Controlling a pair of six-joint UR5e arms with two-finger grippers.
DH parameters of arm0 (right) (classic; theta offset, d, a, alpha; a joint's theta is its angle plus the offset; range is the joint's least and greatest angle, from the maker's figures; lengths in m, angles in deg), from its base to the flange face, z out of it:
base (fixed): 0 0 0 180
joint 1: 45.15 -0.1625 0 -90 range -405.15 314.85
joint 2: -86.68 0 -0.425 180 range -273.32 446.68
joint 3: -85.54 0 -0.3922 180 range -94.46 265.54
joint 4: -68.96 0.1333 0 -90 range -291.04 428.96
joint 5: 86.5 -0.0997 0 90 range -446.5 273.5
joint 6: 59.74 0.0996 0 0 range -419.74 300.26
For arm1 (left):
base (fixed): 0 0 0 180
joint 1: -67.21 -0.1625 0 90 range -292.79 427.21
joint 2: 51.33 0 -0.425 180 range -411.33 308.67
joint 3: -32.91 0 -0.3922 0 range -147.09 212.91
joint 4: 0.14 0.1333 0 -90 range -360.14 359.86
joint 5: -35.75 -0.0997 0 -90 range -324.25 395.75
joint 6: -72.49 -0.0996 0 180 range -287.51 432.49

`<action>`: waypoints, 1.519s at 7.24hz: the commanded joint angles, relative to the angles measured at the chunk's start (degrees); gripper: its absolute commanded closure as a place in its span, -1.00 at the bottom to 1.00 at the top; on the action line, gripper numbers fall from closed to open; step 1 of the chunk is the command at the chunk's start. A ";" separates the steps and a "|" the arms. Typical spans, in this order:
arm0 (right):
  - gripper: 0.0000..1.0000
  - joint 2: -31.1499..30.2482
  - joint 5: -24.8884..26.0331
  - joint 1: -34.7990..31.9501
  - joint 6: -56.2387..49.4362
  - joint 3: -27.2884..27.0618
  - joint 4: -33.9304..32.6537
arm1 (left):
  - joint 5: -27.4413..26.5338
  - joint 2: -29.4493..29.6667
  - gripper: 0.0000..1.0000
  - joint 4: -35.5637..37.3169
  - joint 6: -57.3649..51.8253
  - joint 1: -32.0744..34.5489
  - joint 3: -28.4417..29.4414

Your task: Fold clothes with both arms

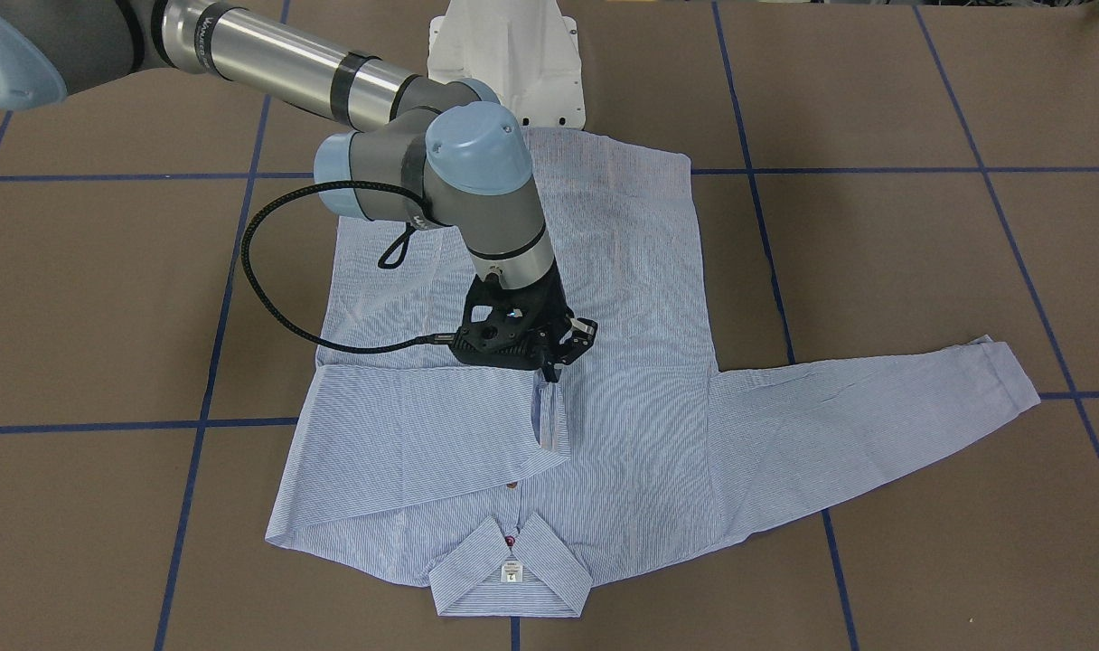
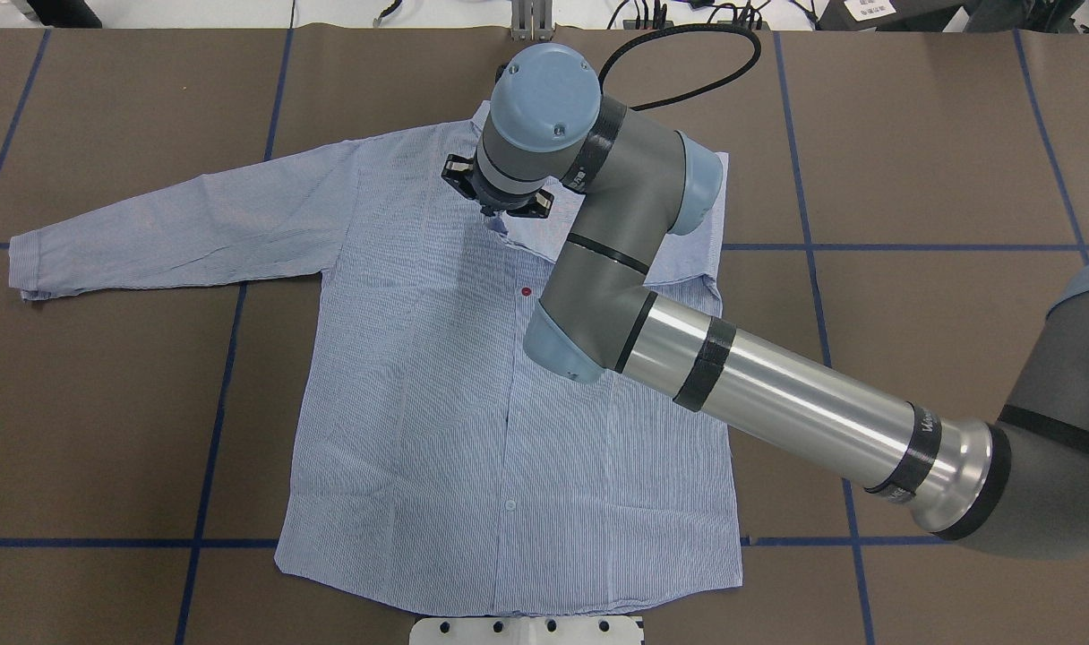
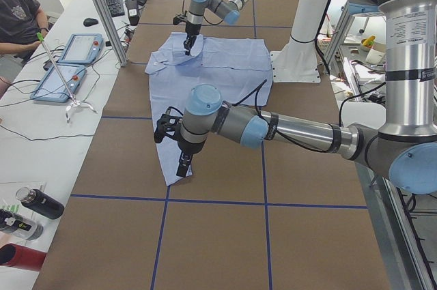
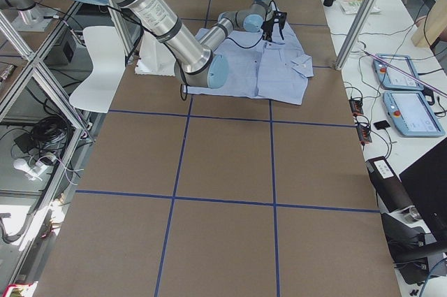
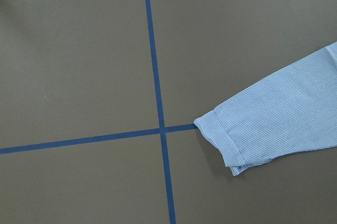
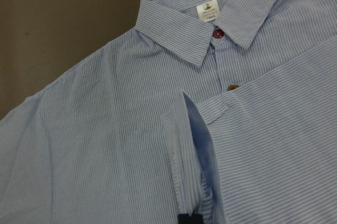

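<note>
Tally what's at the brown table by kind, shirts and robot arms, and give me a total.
Shirt: 1
Robot arms: 2, the left arm and the right arm
Total: 3

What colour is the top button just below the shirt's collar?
Red; the top button of the shirt shows best in the right wrist-mounted view.
</note>
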State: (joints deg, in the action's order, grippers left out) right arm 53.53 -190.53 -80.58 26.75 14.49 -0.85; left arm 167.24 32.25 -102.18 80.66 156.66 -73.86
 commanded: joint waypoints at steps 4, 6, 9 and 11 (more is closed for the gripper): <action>1.00 2.03 1.99 1.40 0.35 3.37 2.75 | 0.34 0.00 -0.99 -0.17 0.35 -0.15 -0.01; 0.88 2.29 3.40 2.37 0.35 3.81 2.75 | 0.43 0.00 -0.99 -0.26 0.44 -2.16 0.08; -0.93 4.13 6.55 3.86 3.24 4.69 2.75 | 0.43 1.05 -0.99 -0.44 0.27 -5.67 0.95; -0.96 6.07 6.74 3.96 6.57 5.39 2.66 | 0.43 4.98 -0.98 -2.27 0.36 -7.44 6.19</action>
State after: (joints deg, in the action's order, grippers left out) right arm 58.61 -184.09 -76.78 31.02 19.64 1.84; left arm 167.67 34.60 -102.97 80.99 150.13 -71.17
